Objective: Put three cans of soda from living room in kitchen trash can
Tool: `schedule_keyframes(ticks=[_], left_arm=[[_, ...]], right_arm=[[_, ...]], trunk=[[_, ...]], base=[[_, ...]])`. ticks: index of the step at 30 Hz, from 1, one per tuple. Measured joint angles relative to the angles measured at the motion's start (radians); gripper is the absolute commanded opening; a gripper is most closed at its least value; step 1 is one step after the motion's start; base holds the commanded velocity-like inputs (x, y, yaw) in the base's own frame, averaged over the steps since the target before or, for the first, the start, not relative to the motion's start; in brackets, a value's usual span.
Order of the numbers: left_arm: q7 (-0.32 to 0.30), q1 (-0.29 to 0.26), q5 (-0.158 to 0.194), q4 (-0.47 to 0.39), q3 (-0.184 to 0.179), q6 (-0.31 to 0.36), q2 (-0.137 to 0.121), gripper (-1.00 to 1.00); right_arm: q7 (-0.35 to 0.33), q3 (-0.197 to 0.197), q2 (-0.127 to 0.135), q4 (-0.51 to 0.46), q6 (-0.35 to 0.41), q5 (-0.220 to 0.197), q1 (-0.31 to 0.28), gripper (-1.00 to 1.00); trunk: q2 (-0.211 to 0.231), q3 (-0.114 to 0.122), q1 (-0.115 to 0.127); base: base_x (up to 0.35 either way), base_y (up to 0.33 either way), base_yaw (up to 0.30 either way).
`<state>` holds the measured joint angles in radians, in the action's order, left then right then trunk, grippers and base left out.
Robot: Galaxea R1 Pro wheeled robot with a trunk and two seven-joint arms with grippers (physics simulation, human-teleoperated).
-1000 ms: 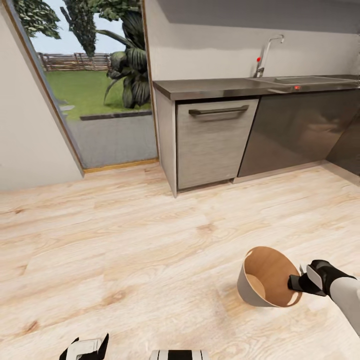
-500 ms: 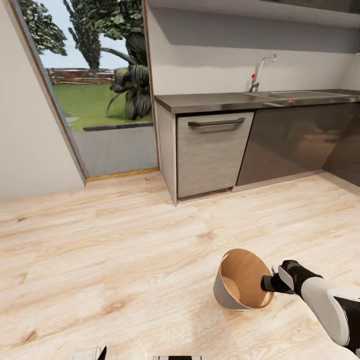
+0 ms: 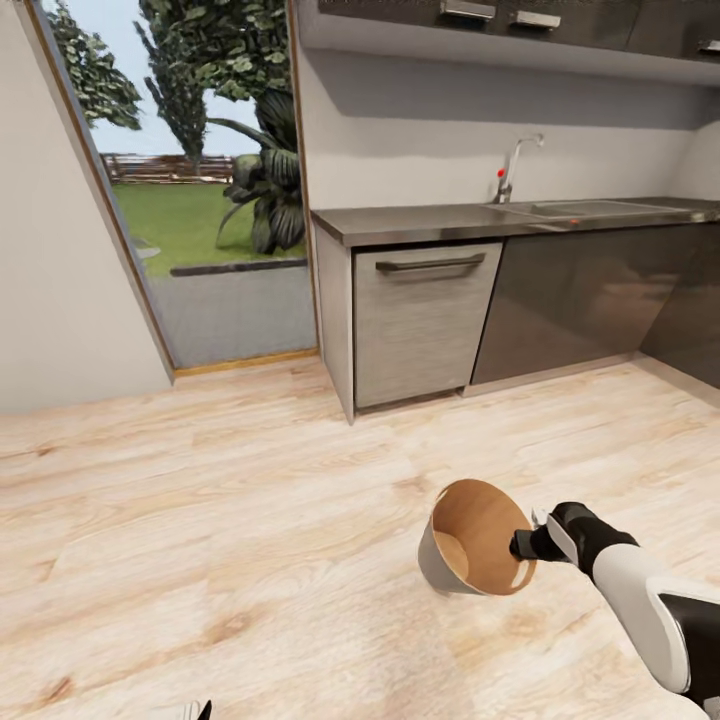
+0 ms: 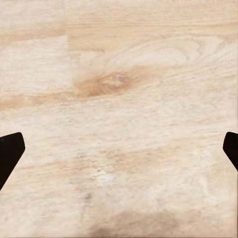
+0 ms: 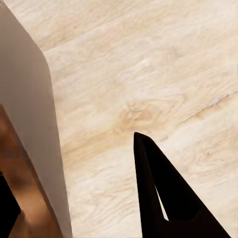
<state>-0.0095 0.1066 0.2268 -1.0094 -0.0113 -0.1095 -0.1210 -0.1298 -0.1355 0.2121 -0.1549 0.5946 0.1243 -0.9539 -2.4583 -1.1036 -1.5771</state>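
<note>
While the right gripper [image 3: 528,545] pinches the tilted tash can's [image 3: 470,540] near-right rim, seemingly lifted, a slip could drop it; left gripper [image 4: 119,148] hangs released

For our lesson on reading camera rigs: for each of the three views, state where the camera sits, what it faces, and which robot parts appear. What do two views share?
Head view: high, facing kitchen floor and counter; right gripper grips the tash can.
Left wrist view: faces wood floor; dark fingertips apart.
Right wrist view: bin wall between fingers.
Shared: bin, head and right wrist.
</note>
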Motion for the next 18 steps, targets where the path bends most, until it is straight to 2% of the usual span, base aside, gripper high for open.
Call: schedule_keyframes(ticks=[1, 4, 7, 10, 11, 12, 13, 14, 15, 16, 18], left_arm=[[0.0, 0.0, 0.001, 0.001, 0.0, 0.0, 0.0, 1.0], [0.002, 0.0, 0.0, 0.002, 0.0, 0.0, 0.0, 1.0], [0.003, 0.0, -0.002, 0.003, 0.0, -0.001, 0.0, 1.0], [0.003, 0.0, -0.001, 0.003, 0.001, -0.001, 0.0, 1.0], [0.003, 0.0, -0.001, 0.003, 0.001, -0.001, 0.0, 1.0], [0.003, 0.0, -0.001, 0.003, 0.001, -0.001, 0.0, 1.0], [0.003, -0.001, -0.002, 0.003, 0.001, -0.001, 0.0, 1.0], [0.003, -0.001, -0.002, 0.003, 0.001, 0.0, 0.0, 1.0], [0.002, -0.002, -0.002, 0.009, 0.001, 0.004, -0.002, 1.0], [0.001, -0.004, -0.001, 0.013, 0.001, 0.008, -0.003, 1.0], [0.0, -0.019, 0.003, 0.019, 0.001, 0.042, -0.005, 1.0]], right_arm=[[-0.006, 0.001, -0.002, -0.005, 0.004, -0.009, 0.0, -1.0], [-0.012, 0.032, -0.005, -0.018, 0.008, 0.029, 0.001, -1.0], [-0.016, 0.012, -0.005, -0.026, 0.009, 0.006, 0.001, -1.0], [-0.017, 0.022, -0.007, -0.026, 0.009, 0.017, 0.001, -1.0], [-0.017, 0.029, -0.012, -0.025, 0.019, 0.024, 0.001, -1.0], [-0.017, 0.031, -0.016, -0.024, 0.03, 0.013, 0.002, -1.0], [-0.017, 0.022, -0.02, -0.025, 0.044, 0.011, 0.001, -1.0], [-0.017, 0.02, -0.03, -0.027, 0.079, 0.011, 0.001, -1.0], [-0.017, 0.032, -0.052, -0.025, 0.124, 0.022, 0.002, -1.0], [-0.017, 0.025, -0.058, 0.006, 0.134, -0.004, 0.002, -1.0], [-0.018, 0.035, -0.072, -0.006, 0.148, 0.013, 0.002, -1.0]], trunk=[[0.007, 0.003, 0.004], [0.028, 0.012, 0.015], [0.049, 0.022, 0.027], [0.07, 0.031, 0.038], [0.077, 0.034, 0.042], [0.084, 0.037, 0.046], [0.091, 0.041, 0.05], [0.098, 0.044, 0.054], [0.105, 0.047, 0.057], [0.112, 0.05, 0.061], [0.126, 0.056, 0.069]], base=[[0.0, 0.0, 0.0], [0.0, 0.0, 0.0], [0.0, 0.0, 0.0], [0.0, 0.0, 0.0], [0.0, 0.0, 0.0], [0.0, 0.0, 0.0], [0.0, 0.0, 0.0], [0.0, 0.0, 0.0], [0.0, 0.0, 0.0], [0.0, 0.0, 0.0], [0.0, 0.0, 0.0]])
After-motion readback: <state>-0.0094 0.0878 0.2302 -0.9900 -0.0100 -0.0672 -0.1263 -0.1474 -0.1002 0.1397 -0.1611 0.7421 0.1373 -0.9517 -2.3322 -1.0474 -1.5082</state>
